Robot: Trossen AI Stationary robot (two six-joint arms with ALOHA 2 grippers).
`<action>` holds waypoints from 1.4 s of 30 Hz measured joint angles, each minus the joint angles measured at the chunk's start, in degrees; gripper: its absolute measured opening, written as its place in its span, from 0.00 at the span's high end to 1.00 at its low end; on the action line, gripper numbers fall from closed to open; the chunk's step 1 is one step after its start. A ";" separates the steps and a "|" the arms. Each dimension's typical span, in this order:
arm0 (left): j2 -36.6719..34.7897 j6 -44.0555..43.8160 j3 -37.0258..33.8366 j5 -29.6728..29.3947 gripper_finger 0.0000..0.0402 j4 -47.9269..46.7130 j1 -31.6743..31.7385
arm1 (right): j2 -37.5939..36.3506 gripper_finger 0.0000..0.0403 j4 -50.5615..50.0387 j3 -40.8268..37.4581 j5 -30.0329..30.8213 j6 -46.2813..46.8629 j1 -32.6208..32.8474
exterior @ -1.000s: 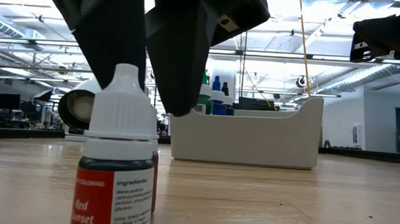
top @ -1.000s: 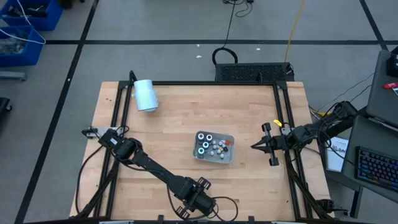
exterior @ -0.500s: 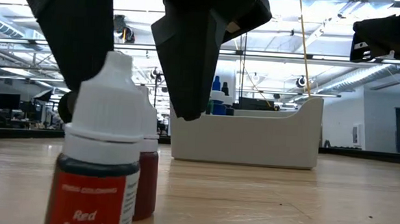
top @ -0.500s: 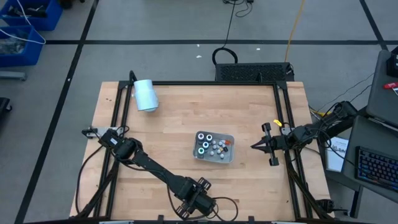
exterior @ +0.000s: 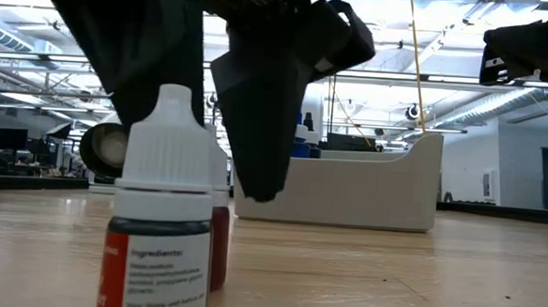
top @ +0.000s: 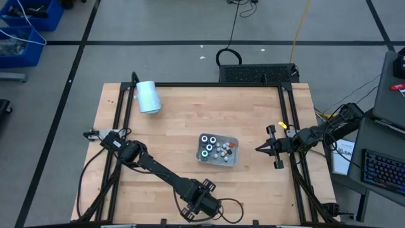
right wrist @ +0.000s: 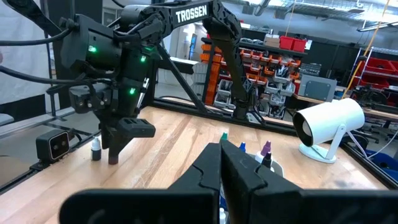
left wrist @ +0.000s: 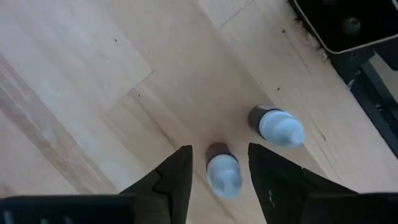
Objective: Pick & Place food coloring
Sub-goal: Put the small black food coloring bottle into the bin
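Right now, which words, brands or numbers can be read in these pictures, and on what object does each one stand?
"TROSSEN": on the left arm, right wrist view.
"Ingredients": on the label of the near bottle, low view.
The smaller lines under "Ingredients" are too blurred to read.
The letters at that label's red edge are cut off and cannot be read.
The bottles in the tray show no readable text in the high view.

You stood in a large workshop with a grey floor (top: 177, 25) crossed by dark lines. A blue bin (top: 31, 14) sat at one corner, a keyboard (top: 383, 171) on a desk at the side. Long ceiling lights (exterior: 505, 39) ran overhead, and shelves of red and orange bins (right wrist: 249, 59) lined the far wall.
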 joint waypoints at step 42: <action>-2.25 10.77 16.25 -6.71 0.79 -16.35 6.35 | 0.00 1.00 0.04 0.00 0.01 0.00 0.00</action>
